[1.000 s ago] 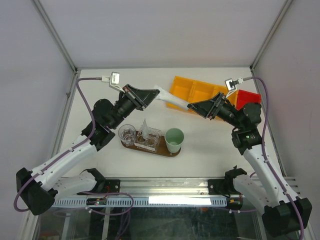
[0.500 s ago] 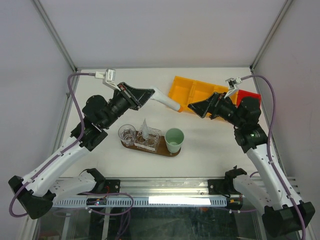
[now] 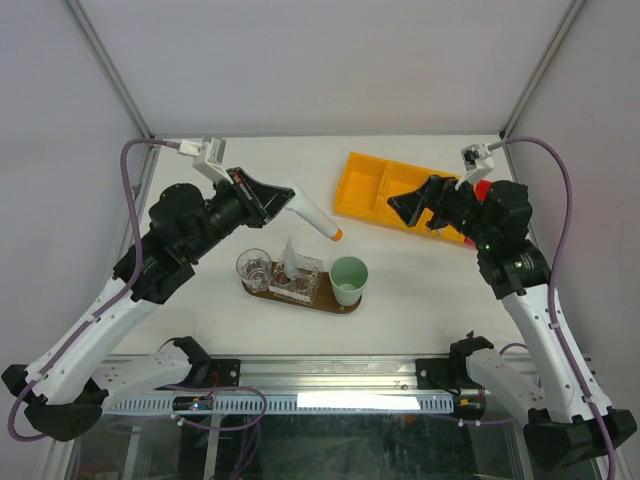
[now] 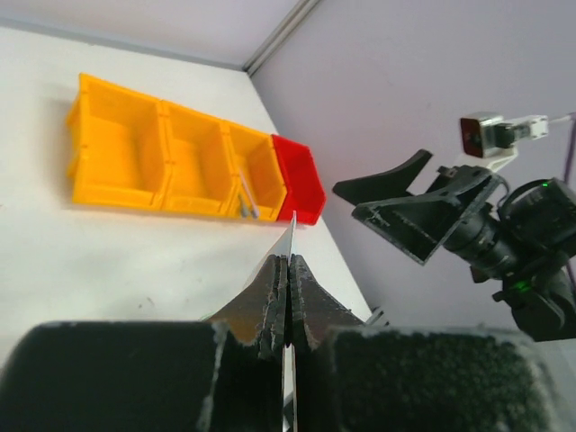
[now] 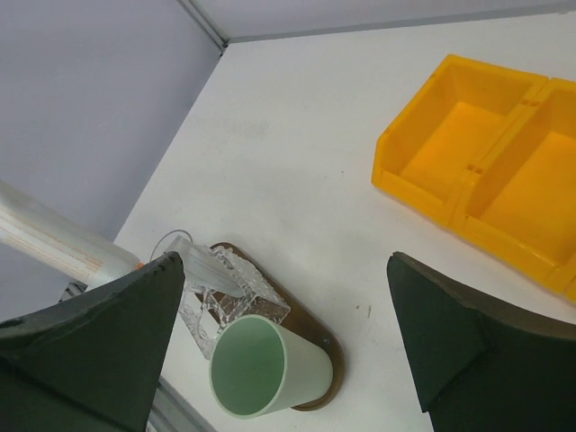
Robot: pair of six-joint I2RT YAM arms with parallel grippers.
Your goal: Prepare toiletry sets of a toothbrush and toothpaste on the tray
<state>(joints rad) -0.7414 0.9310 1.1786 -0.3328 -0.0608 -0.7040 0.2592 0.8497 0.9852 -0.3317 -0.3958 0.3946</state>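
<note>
Overhead view of a white surface (image 3: pixel 420 280) with two robot arms reaching in from its near edge. The left claw (image 3: pixel 285 197) is pressed together on the flat end of a white toothpaste tube (image 3: pixel 312 213) and holds it in the air. The tube's long axis runs straight out from the claw's tips, slanting down toward the near right, and its small orange cap is the end farthest from the claw. From the left wrist camera the tube shows edge-on, as a thin pale line pinched between the two dark fingers (image 4: pixel 270 297). Nearer the arm bases than this claw, and below the tube's cap, lies the dark brown oval tray (image 3: pixel 345 307), its long axis running left to right. It carries a clear glass (image 3: pixel 254 268), a clear faceted holder (image 3: pixel 300 280) with another white tube (image 3: pixel 289 255) standing in it, narrow end up, and a mint-green cup (image 3: pixel 348 278) at the right end. The right claw (image 3: pixel 405 210) is spread wide and grips nothing, well apart from the left claw. Just beyond it sits a yellow bin (image 3: pixel 358 190) with several compartments, and a red bin (image 4: pixel 301 184) touches that bin's far end. Plain pale grey walls and metal frame posts enclose the surface.
</note>
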